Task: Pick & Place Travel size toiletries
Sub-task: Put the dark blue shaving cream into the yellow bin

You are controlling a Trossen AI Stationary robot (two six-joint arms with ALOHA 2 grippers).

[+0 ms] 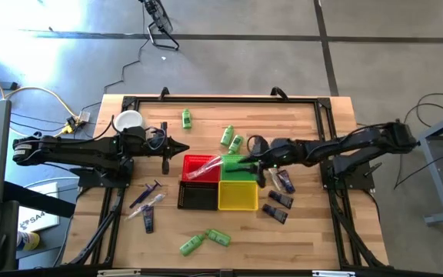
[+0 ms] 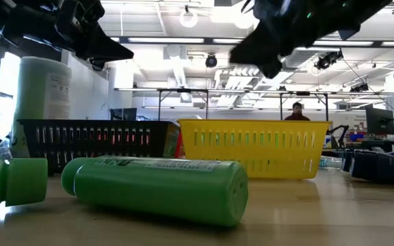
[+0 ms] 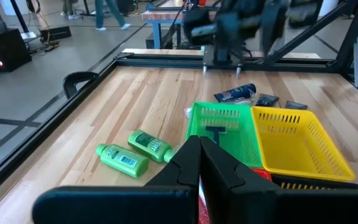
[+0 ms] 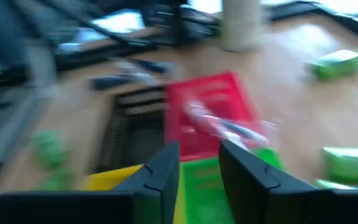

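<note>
The right gripper (image 1: 254, 164) hangs over the green plastic basket (image 1: 239, 164); its 2 fingers (image 4: 166, 167) stand a little apart with nothing between them. The right wrist view is smeared, so little else there can be read. The left gripper (image 1: 184, 147), closed and empty, points toward the red plastic basket (image 1: 197, 162) from just beside it.

4 small baskets sit together mid-worktop: red and green behind, black plastic basket (image 1: 198, 196) and yellow plastic basket (image 1: 238, 195) in front. A slim clear-pink toothbrush stick (image 1: 209, 168) lies tilted across the red basket, one end over the rim toward the green one. What lies inside the green basket is largely covered by the right arm.

Loose on the wooden worktop (image 1: 306, 231): 3 bright green mini bottles near the far edge (image 1: 186, 118) (image 1: 227, 135) (image 1: 237, 143), 2 more green bottles near the front (image 1: 191, 245) (image 1: 218, 238), dark purple-blue tubes (image 1: 281, 199) beside the yellow basket, and more dark tubes and sticks (image 1: 148, 201) on the left. A white round cup (image 1: 128, 121) stands by the left arm.

In the low view, the front bottles block most of the worktop, and a person shows small in the room behind.
</note>
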